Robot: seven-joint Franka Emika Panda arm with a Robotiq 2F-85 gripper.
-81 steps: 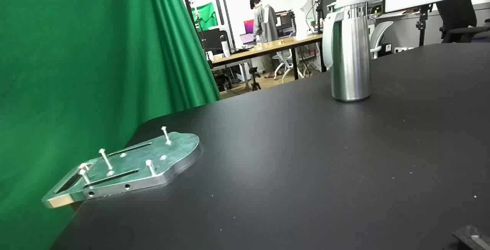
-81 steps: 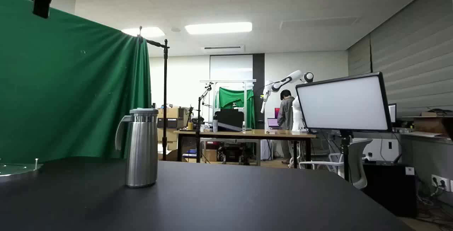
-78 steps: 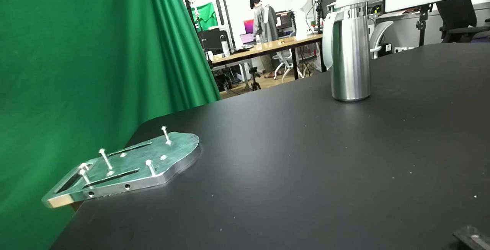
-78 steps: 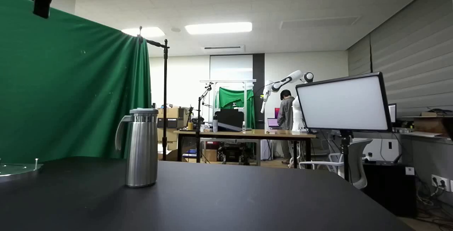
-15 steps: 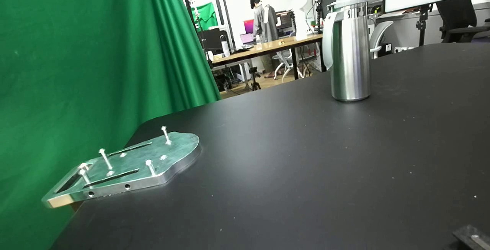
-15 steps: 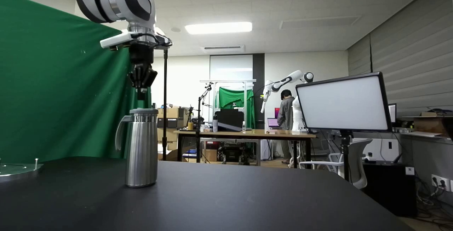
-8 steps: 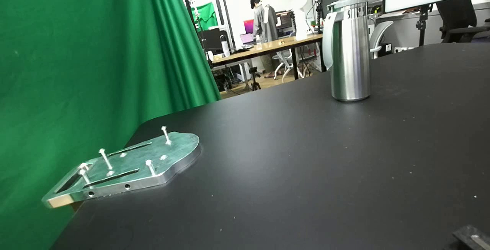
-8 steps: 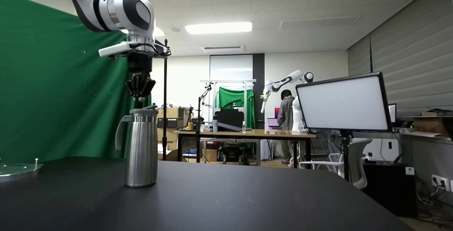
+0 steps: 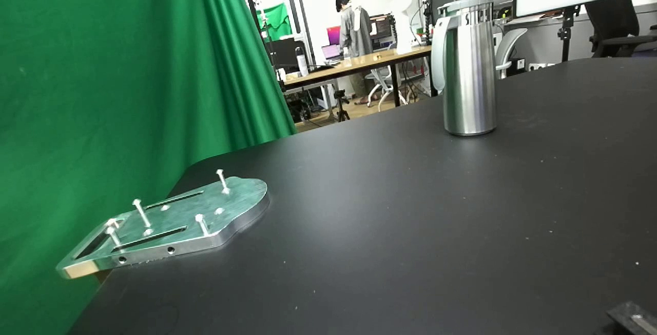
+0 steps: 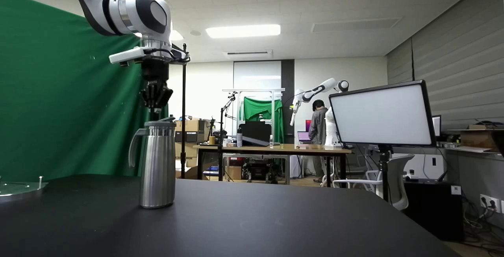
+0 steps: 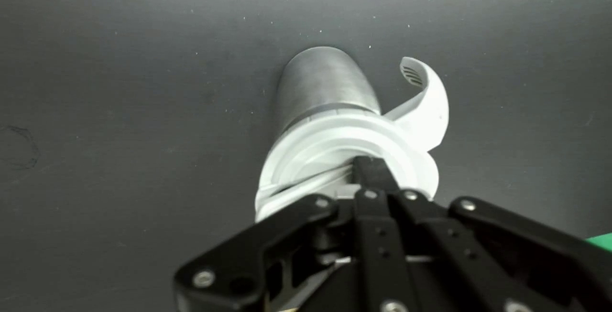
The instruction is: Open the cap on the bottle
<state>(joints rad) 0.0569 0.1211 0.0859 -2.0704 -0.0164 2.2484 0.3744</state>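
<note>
- Gripper (image 11: 375,172) looks squeezed narrow, nothing visible in it, tips down at the cap (image 10: 159,123).
- I'd press gently, straight down, so the bottle (image 10: 157,170) underneath it doesn't topple.

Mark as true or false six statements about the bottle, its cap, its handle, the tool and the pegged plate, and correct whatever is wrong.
1. The bottle stands upright on the black table. True.
2. The handle curves out from the bottle's side. True.
3. The tool hangs well off to one side of the bottle. False: the tool is above the bottle, its tip down at the cap.
4. The cap lies flat all over. False: part of it sticks up at an angle, away from the handle.
5. The pegged plate lies apart from the bottle. True.
6. The tool is spread wide. False: it looks shut.
</note>
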